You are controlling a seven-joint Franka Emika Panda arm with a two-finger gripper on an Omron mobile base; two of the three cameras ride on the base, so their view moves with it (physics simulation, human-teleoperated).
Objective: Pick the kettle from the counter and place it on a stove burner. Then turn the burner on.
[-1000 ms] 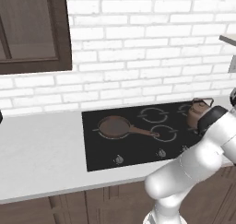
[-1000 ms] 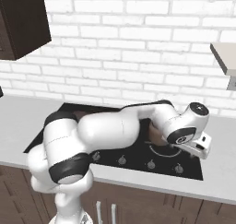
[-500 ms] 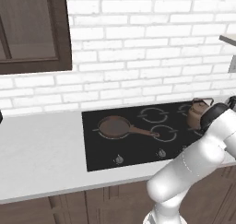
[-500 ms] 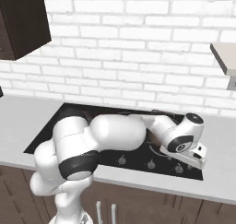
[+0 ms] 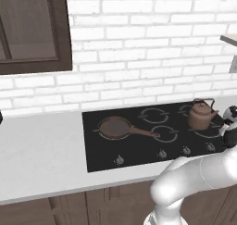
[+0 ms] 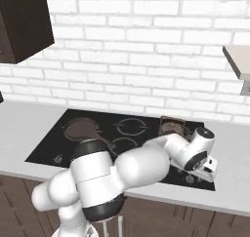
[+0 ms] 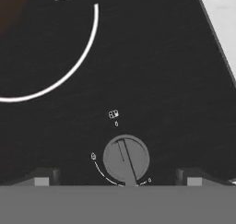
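Note:
The copper-brown kettle stands upright on the right front stove burner of the black cooktop, apart from the gripper. In the right base view the arm hides part of the kettle. My gripper hangs low over the cooktop's front right corner, pointing down. In the hand view my gripper is open, with one fingertip on each side of a round grey control knob just below it. A white burner ring curves beyond the knob, and a brown patch of the kettle shows in the corner.
A flat brown frying pan lies on the left burner, handle pointing right. Several small knobs line the cooktop's front edge. The pale counter extends to the left, and a strip of counter lies right of the cooktop. A white brick wall stands behind.
The hand has dropped lower and slightly forward over the front right of the cooktop, closer to the knob. The jaws stayed open. Kettle and pan have not moved.

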